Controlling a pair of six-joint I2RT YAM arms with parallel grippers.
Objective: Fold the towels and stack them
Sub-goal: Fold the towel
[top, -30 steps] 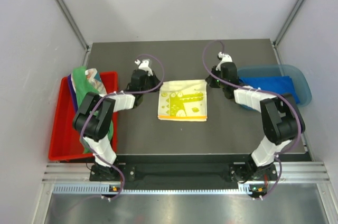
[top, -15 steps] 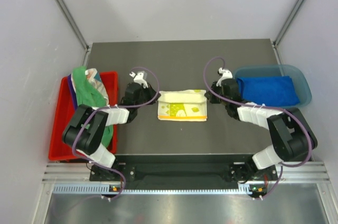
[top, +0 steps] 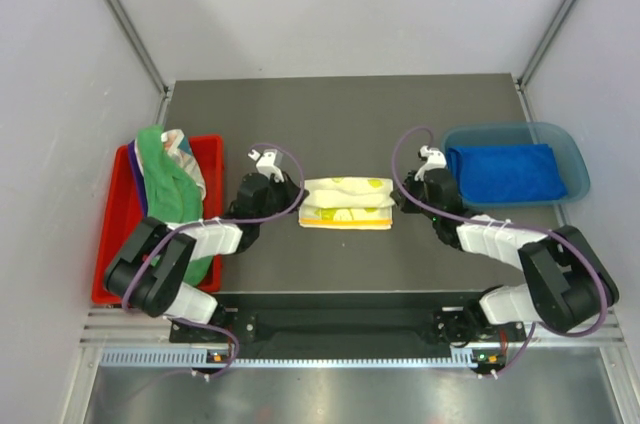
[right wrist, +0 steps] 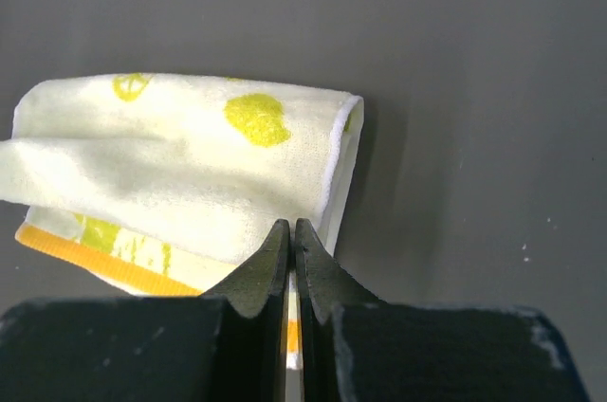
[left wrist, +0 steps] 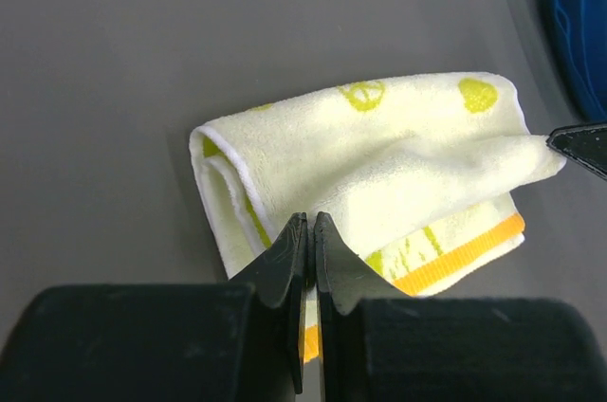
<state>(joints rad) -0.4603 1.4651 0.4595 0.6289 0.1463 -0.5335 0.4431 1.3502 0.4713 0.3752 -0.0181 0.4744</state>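
At both ends, jaws pinch the towel (top: 345,202).

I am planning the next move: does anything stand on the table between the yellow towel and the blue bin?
Only the right tool, shut on the yellow towel's right edge, and its arm. Otherwise nothing visible lies on the table between that towel and the bin.

Table (top: 340,114): dark grey, matte top.
Red tray (top: 108,269): plastic, straddling the table's left edge.
Blue bin (top: 515,127): translucent, at the table's right edge.
Walls (top: 330,4): plain pale grey.
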